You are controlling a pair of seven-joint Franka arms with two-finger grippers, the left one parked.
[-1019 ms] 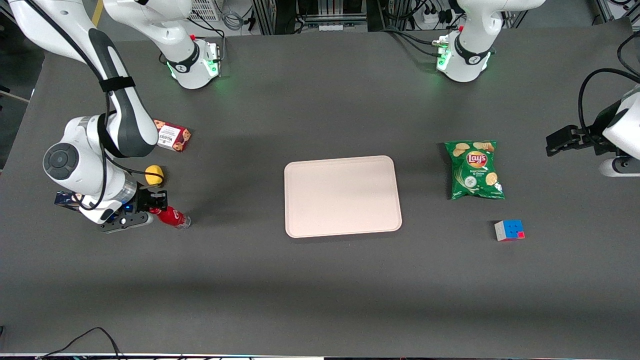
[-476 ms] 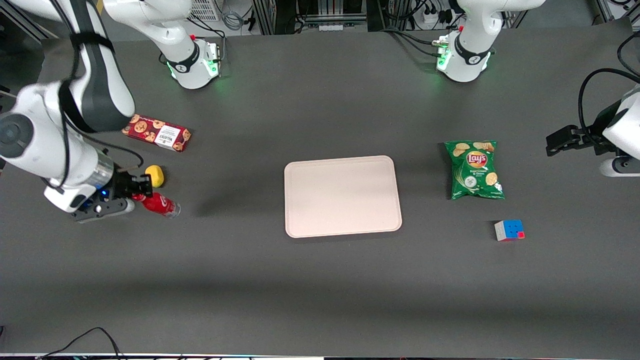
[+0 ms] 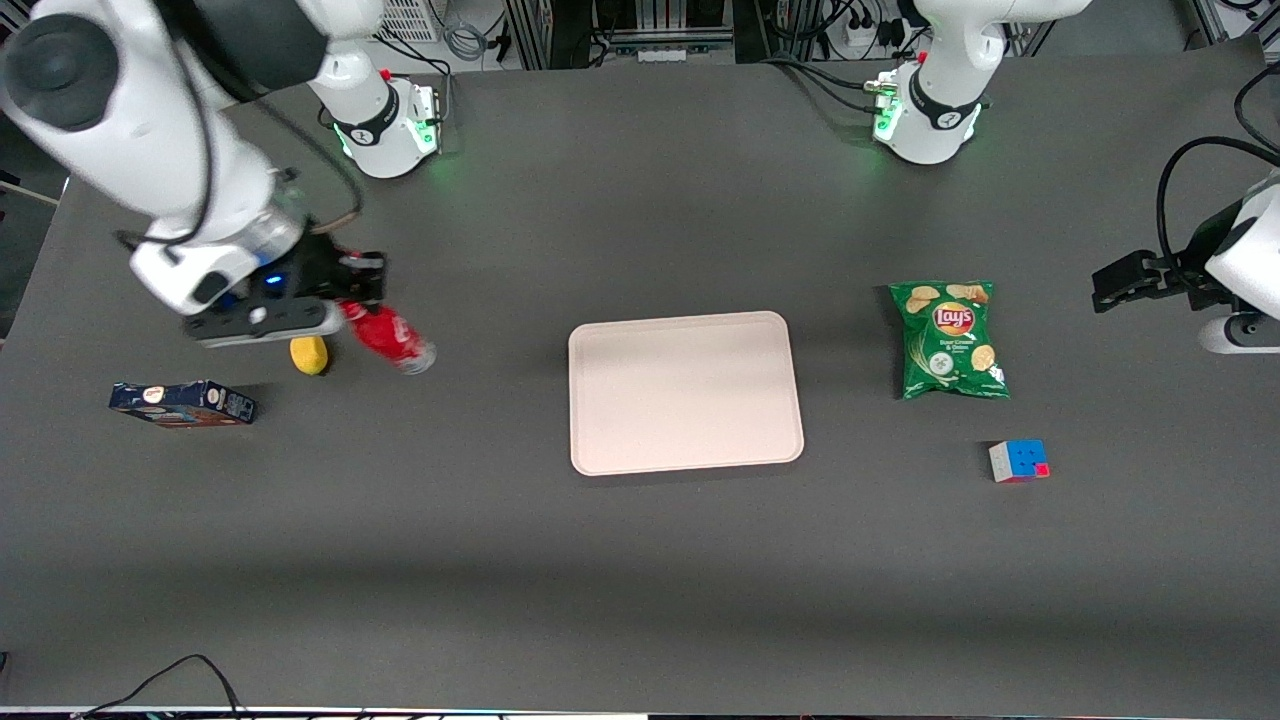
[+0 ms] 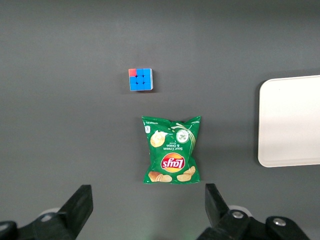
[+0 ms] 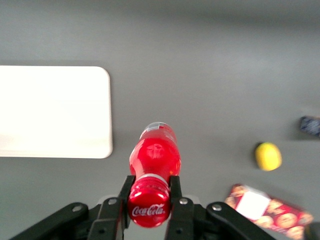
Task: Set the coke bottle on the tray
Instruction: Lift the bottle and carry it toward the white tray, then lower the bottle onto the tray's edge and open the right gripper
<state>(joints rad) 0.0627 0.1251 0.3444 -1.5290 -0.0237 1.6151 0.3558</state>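
My right gripper (image 3: 352, 296) is shut on the cap end of the small red coke bottle (image 3: 392, 339) and holds it tilted in the air, clear base pointing down toward the table. In the right wrist view the fingers (image 5: 126, 192) clamp the red cap, and the bottle (image 5: 154, 152) hangs over bare table beside the tray (image 5: 55, 112). The pale pinkish-beige tray (image 3: 685, 390) lies flat at mid-table, toward the parked arm's end from the bottle, with nothing on it.
A yellow lemon-like object (image 3: 308, 355) lies under the gripper. A dark blue box (image 3: 182, 403) lies nearer the front camera. A red cookie box (image 5: 270, 212) shows in the right wrist view. A green chips bag (image 3: 950, 338) and a colour cube (image 3: 1018, 461) lie toward the parked arm's end.
The right gripper has lifted the coke bottle off the table and carried it up and toward the tray. The arm now hides the cookie box and uncovers the blue box.
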